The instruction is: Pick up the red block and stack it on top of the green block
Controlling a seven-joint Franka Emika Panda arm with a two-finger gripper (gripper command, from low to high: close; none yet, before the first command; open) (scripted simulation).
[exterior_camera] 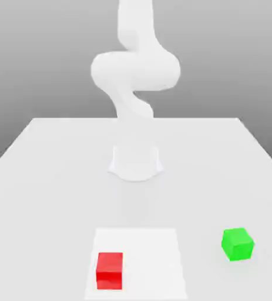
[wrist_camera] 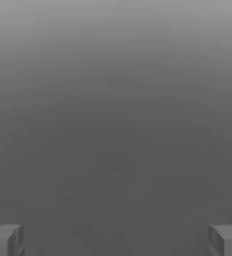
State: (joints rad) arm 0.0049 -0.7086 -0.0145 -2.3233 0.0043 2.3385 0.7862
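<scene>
The red block (exterior_camera: 110,270) rests on a lighter white square patch (exterior_camera: 155,258) near the table's front edge, toward the exterior view's left. The green block (exterior_camera: 238,244) sits on the table to the exterior view's right of it, well apart. The white arm (exterior_camera: 135,70) rises from its base (exterior_camera: 136,161) at the table's middle and bends upward out of the picture. In the hand view my gripper (wrist_camera: 116,240) is open, its two grey fingertips (wrist_camera: 5,240) standing far apart with nothing between them, facing a plain grey background.
The white table (exterior_camera: 56,176) stretches from the arm's base to the front edge, with its side edges slanting outward. Behind it is a plain grey backdrop.
</scene>
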